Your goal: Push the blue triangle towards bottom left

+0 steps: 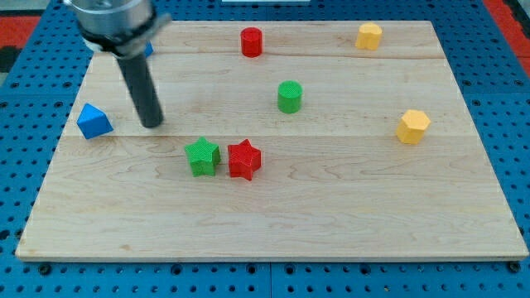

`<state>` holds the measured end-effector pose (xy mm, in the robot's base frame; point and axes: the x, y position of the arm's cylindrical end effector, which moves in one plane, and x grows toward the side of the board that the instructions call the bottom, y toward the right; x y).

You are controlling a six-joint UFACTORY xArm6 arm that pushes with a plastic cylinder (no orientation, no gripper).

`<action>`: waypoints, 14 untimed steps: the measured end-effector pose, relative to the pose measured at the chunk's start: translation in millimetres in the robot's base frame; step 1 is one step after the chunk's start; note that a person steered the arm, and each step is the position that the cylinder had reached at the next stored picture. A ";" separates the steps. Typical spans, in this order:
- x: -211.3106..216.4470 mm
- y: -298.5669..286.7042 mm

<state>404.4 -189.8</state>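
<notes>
1. Broadly, the wooden board (348,215) fills most of the view, lying on a blue pegboard (513,108).
2. The dark rod ends in my tip (152,124), near the view's left; it grips nothing and touches no block.
3. The blue triangle (93,122) sits at the board's left edge, just left of my tip, apart from it.
4. The green star (201,156) and red star (243,159) sit side by side, about touching, below and right of my tip.
5. A green cylinder (289,96) stands mid-board; a red cylinder (251,41) near the top.
6. 2 yellow blocks: one (368,36) at top right, one (412,126) at right.
</notes>
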 end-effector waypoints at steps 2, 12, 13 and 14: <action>-3.8 -114.2; 36.0 -96.8; 36.0 -95.7; 36.0 -94.7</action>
<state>440.4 -284.5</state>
